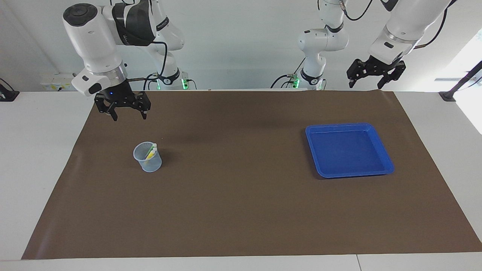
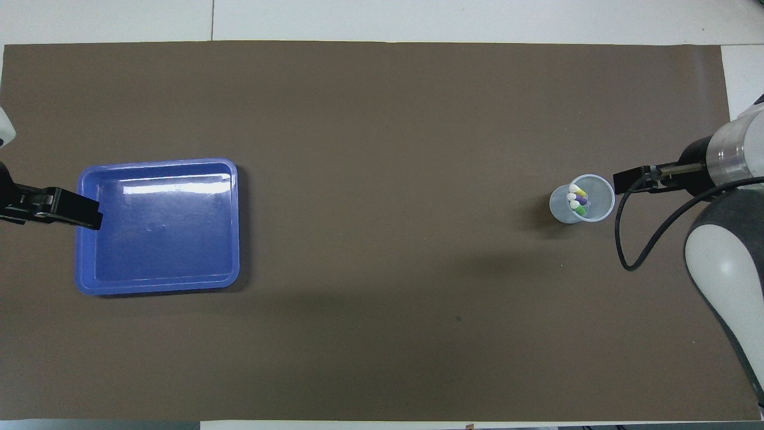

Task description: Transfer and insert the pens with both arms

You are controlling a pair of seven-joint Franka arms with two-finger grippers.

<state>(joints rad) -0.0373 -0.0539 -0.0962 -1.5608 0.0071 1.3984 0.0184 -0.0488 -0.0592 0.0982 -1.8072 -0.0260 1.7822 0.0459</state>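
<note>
Three pens, yellow, purple and green with pale tips, stand together in a clear plastic cup toward the right arm's end of the mat. The facing view shows the cup upright with the pens leaning inside. My right gripper hangs open and empty, raised above the mat beside the cup on the robots' side; from overhead its tip lies just off the cup's rim. My left gripper is open, empty and high over the mat's edge nearest the robots, and in the overhead view it overlaps the tray's outer edge.
A blue tray, with nothing in it, lies toward the left arm's end of the brown mat; from overhead its rim is partly hidden by the left gripper. A thin black pole stands off the mat at that end.
</note>
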